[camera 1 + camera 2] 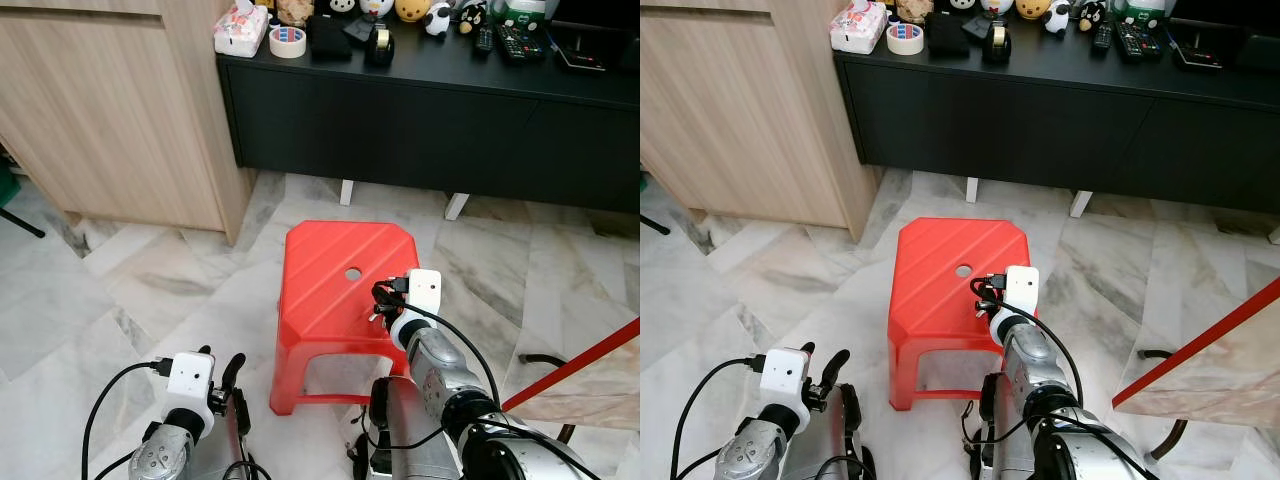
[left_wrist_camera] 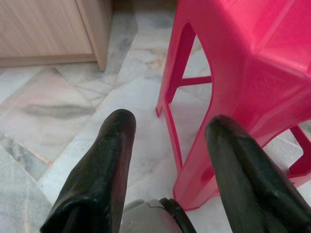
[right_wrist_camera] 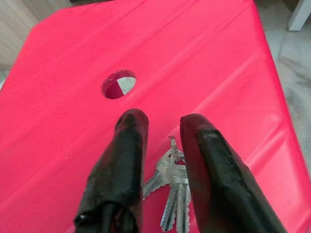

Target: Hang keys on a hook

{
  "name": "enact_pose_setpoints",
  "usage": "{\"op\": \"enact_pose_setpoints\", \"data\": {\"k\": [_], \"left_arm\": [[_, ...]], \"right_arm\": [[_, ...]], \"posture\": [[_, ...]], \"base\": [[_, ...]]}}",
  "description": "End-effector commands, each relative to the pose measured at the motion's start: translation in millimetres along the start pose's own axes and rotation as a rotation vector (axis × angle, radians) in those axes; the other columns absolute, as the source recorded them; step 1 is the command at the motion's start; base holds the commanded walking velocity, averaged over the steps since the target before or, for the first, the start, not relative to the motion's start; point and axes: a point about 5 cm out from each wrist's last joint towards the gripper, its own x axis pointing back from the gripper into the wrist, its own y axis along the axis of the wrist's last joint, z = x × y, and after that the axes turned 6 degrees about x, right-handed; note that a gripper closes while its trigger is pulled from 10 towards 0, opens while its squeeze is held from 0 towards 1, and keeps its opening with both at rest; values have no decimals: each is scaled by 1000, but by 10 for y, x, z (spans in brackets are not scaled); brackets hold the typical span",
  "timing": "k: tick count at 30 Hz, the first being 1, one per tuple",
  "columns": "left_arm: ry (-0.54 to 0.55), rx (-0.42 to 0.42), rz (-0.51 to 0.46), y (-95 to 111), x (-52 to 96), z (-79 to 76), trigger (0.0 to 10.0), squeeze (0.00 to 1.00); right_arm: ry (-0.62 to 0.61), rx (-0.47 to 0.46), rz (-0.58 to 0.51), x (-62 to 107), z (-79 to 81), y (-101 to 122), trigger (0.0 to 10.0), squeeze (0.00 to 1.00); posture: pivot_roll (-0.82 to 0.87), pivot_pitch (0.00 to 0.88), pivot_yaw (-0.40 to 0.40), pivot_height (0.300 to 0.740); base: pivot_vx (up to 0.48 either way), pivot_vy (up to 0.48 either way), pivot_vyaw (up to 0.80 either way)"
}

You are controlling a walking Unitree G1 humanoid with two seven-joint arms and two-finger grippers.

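A bunch of silver keys (image 3: 172, 189) lies on top of the red plastic stool (image 1: 330, 270), near its right front edge. My right gripper (image 3: 163, 119) hovers just over the seat with its two black fingers (image 3: 129, 145) on either side of the keys and a narrow gap between them. It points toward the round hole (image 3: 118, 83) in the seat. In the left eye view the right gripper (image 1: 382, 300) is at the stool's right front. My left gripper (image 2: 167, 126) hangs low at the stool's left front, open wide with nothing in it.
A long black cabinet (image 1: 430, 110) runs along the back, with tape, remotes and small toys on top. A light wooden cupboard (image 1: 120, 100) stands at the left. A red-edged board (image 1: 580, 365) slants in at the right. Marble floor (image 1: 130, 290) surrounds the stool.
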Motion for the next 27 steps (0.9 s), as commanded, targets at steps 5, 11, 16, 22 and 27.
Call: {"op": "enact_pose_setpoints", "data": {"k": [5, 11, 16, 22, 27], "left_arm": [[2, -3, 11, -29, 85, -14, 10000, 0], [3, -1, 15, -38, 127, -23, 10000, 0], [5, 2, 29, -64, 223, -32, 10000, 0], [11, 0, 38, -71, 294, -13, 10000, 0], [11, 1, 43, -70, 324, -25, 10000, 0]], "right_arm": [[-18, 20, 42, -2, -39, -23, 10000, 1000], [-15, 21, 39, -9, -36, -2, 10000, 871], [-1, 32, 33, -17, -13, 21, 10000, 0], [4, 36, 32, -25, -11, 43, 10000, 0], [7, 40, 30, -31, -4, 63, 10000, 0]], "posture": [[118, 210, -73, 562], [119, 240, -74, 562], [123, 247, -74, 562], [126, 268, -75, 562], [125, 276, -76, 562]], "base": [[0, 0, 0], [0, 0, 0], [0, 0, 0], [0, 0, 0], [0, 0, 0]]}}
